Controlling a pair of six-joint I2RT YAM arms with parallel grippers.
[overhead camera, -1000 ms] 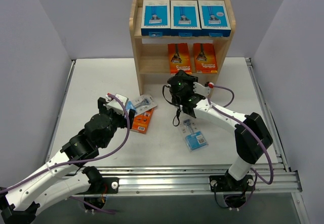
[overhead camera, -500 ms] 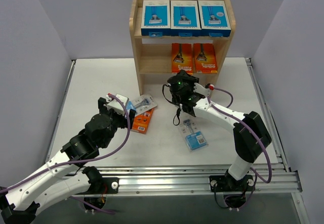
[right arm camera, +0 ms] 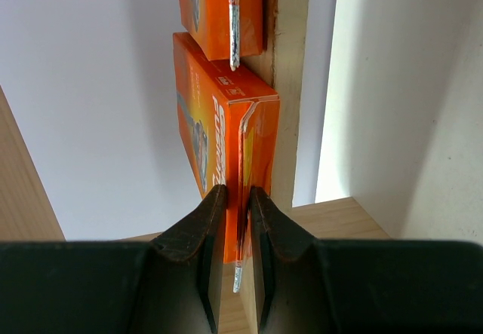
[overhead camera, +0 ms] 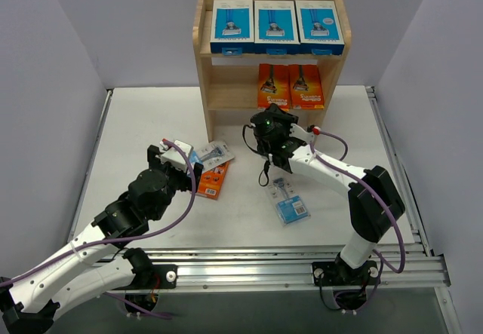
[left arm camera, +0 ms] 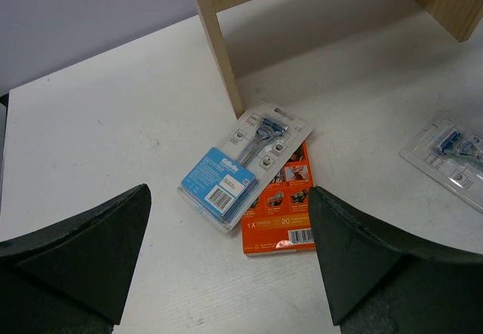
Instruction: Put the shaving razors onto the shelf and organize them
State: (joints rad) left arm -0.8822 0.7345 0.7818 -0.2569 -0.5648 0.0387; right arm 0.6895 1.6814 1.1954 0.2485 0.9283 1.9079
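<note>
The wooden shelf (overhead camera: 202,62) holds three blue-and-white razor boxes (overhead camera: 275,25) on its top tier and two orange razor boxes on the middle tier. My right gripper (overhead camera: 273,112) is shut on the bottom edge of the left orange box (overhead camera: 271,80), which stands upright beside the other orange box (overhead camera: 306,84). The right wrist view shows the pinched box (right arm camera: 226,138) close to the middle tier's board. My left gripper (overhead camera: 178,157) hangs open over the table, above a blister pack (left arm camera: 245,164) lying partly over an orange box (left arm camera: 285,217).
Another blister pack (overhead camera: 290,202) lies on the table between the arms, and it shows at the right edge of the left wrist view (left arm camera: 451,153). The shelf's left leg (left arm camera: 219,47) stands just behind the loose packs. Grey walls close in the table.
The right gripper has carried the held orange box a little to the right and deeper into the middle tier, closer to the other orange box. The left arm has not moved.
</note>
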